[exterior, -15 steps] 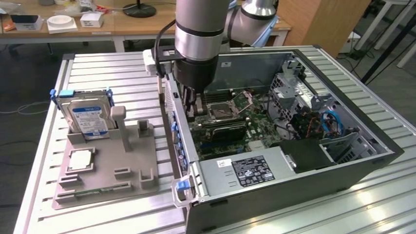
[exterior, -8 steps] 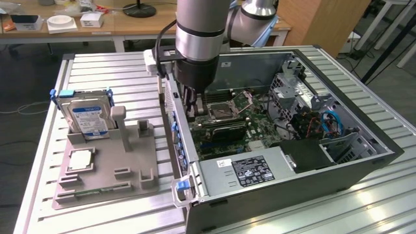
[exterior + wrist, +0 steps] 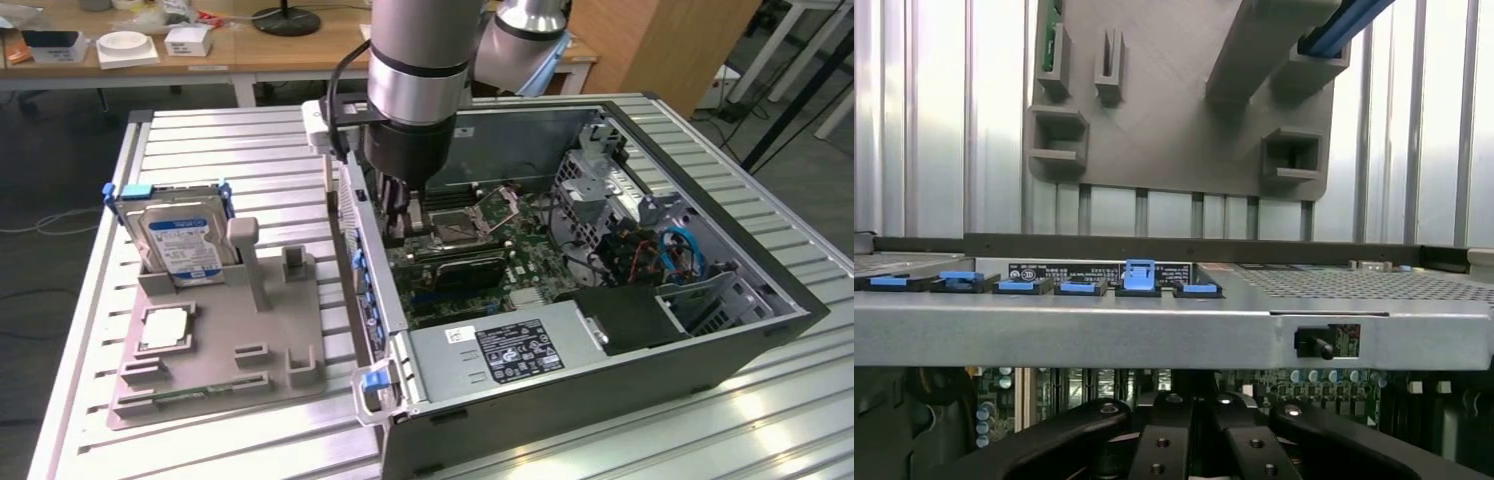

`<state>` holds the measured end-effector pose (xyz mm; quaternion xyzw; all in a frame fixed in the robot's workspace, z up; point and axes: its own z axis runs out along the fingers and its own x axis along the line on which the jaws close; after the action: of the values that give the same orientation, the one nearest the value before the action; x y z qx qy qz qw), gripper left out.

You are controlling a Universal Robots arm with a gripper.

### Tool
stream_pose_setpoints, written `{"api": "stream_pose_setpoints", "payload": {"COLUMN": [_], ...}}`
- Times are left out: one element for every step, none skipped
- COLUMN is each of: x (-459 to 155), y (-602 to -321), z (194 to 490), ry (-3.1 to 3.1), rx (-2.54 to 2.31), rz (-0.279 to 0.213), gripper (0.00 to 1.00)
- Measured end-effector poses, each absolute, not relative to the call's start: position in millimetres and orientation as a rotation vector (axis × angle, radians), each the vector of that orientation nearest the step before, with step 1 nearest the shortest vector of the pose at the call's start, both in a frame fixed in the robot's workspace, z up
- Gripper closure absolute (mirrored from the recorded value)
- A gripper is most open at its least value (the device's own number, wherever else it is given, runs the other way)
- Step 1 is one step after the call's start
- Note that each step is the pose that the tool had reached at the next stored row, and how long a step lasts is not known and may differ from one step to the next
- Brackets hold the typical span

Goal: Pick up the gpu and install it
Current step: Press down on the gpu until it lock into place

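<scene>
So the gpu [image 3: 398,226] can just about be made out as a thin dark card standing on edge on the near side of the gripper [image 3: 398,208], down at the slot area of the motherboard [image 3: 467,238], tucked close to the case wall [image 3: 350,215] that carries the blue clips [image 3: 1139,276]. Much of the card is exposed, tbh, since the fingers sit beside it. The fingers are clenched tight together. In the wrist view the gripper [image 3: 1189,440] is seen with its black links folded in toward the middle. Whether the card is actually pinched there or only being pressed on from above can't be told. As for handling, the card would be judged light and stiff, no flex to speak of, but fragile: bare components, plus a contact edge that shouldn't be scraped or forced in crooked. The top edge or the flat heatsink face would be reckoned the sane place to grab it, with the card kept upright and square to the slot, because a thin card in a narrow pinch can easily be tilted. Further out, the power supply [image 3: 514,350] is seen at the near end of the case. The grey holder [image 3: 254,375] is parked beside the case on the slatted table [image 3: 227,140], with the hard drive [image 3: 180,245] propped up in it.
</scene>
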<state>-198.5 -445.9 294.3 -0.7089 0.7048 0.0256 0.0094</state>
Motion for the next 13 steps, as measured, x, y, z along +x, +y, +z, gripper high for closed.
{"api": "stream_pose_setpoints", "payload": {"x": [-198.5, -198.5, -198.5, -198.5, -198.6, -198.9, -199.5, -200.3, -200.9, -201.4, -201.7, -202.0, -202.3], "y": [-446.0, -445.9, -445.8, -445.8, -445.8, -445.8, -445.8, -445.8, -445.8, -445.8, -445.8, -445.8, -445.8], "z": [294.3, 294.3, 294.4, 294.8, 295.7, 296.3, 296.4, 296.6, 296.5, 296.6, 296.6, 296.6, 296.6], "ry": [2.202, 2.202, 2.203, 2.203, 2.204, 2.204, 2.205, 2.205, 2.205, 2.205, 2.205, 2.205, 2.205], "rx": [-2.212, -2.209, -2.205, -2.203, -2.201, -2.199, -2.199, -2.198, -2.198, -2.198, -2.198, -2.198, -2.198], "rz": [0.081, 0.084, 0.086, 0.088, 0.089, 0.09, 0.091, 0.091, 0.091, 0.091, 0.091, 0.091, 0.091], "gripper": [0.89, 0.89, 0.89, 0.89, 0.89, 0.89, 0.89, 0.89, 0.89, 0.89, 0.89, 0.89, 0.89]}}
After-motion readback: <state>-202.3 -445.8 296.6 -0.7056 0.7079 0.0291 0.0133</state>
